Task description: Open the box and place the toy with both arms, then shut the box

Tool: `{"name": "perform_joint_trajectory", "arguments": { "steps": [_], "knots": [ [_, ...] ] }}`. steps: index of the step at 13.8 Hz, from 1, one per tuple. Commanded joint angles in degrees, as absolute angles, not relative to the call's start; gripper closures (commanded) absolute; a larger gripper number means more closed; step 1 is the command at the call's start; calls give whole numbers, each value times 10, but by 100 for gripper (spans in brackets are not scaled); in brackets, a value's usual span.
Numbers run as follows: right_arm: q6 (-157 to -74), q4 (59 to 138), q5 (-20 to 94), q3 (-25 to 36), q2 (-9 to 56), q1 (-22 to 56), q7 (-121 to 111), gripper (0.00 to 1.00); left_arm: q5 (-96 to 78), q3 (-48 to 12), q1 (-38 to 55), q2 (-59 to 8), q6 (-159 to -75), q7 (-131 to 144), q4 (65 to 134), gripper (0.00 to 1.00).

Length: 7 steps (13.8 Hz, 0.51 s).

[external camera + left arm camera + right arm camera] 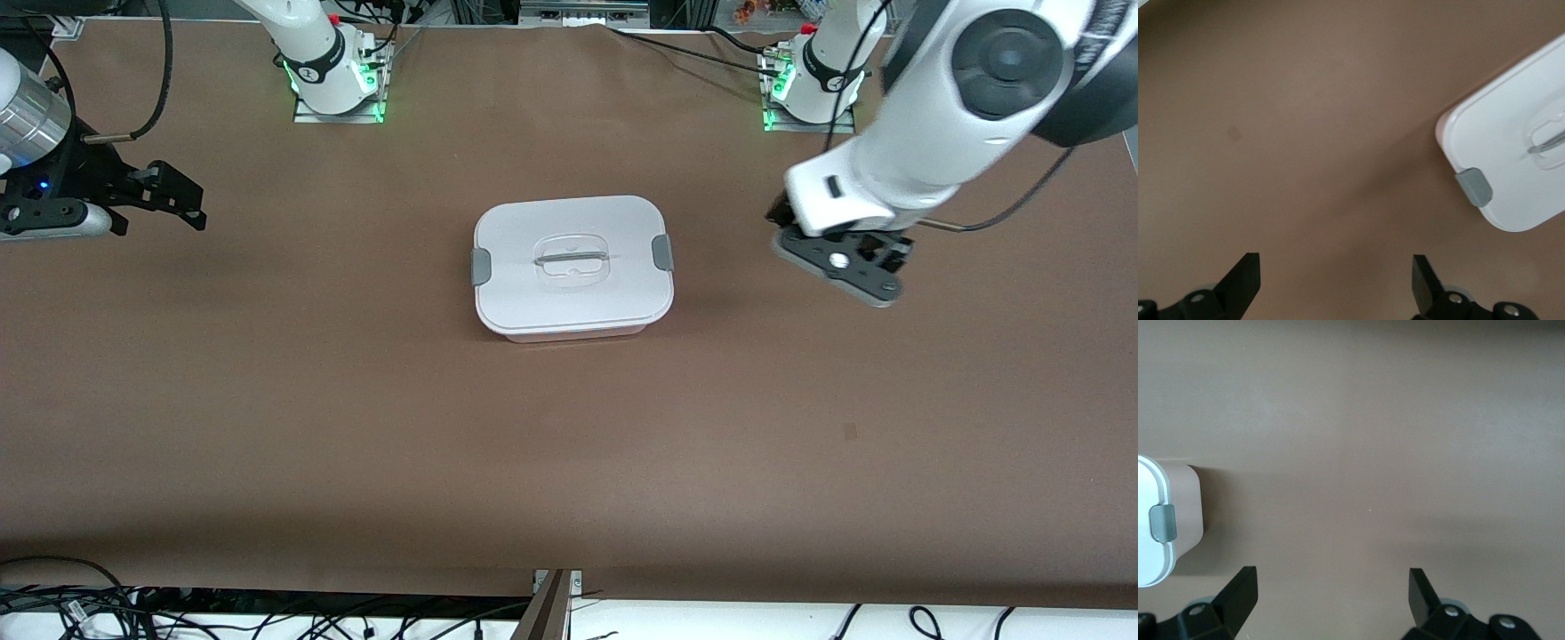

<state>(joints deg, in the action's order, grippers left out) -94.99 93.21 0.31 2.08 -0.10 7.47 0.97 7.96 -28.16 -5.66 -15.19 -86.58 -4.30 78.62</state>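
Observation:
The box point(569, 298) stands shut in the middle of the table, white lid on, with a grey clip point(481, 266) at each short end and the clear handle point(573, 259) on top. It also shows in the left wrist view point(1511, 147) and the right wrist view point(1185, 513). The toy is out of view. My left gripper point(840, 258) is open and empty over bare table beside the box, toward the left arm's end; its wrist view shows the jaws wide apart point(1336, 273). My right gripper point(191, 206) is open and empty over the table's right-arm end, well away from the box point(1331, 590).
The brown table point(356, 427) is bare round the box. Both arm bases point(333, 80) point(809, 84) stand along the edge farthest from the front camera. Cables point(89, 604) lie off the table's nearest edge.

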Motion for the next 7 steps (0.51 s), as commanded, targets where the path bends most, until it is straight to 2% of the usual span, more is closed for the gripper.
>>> {"name": "perform_joint_trajectory", "arguments": {
  "steps": [1,4,5,7],
  "knots": [
    [-938,923,-3,21,-3,76,14,0,73,-221,-59,-93,-874,-29,831,0],
    [-938,923,-3,21,-3,76,14,0,51,-77,47,-34,-905,-25,877,0],
    [-938,923,-3,21,-3,76,14,0,49,-48,59,-12,-906,-25,902,0],
    [-938,923,-3,21,-3,76,14,0,49,-26,57,26,-938,-25,941,0]
  ]
}}
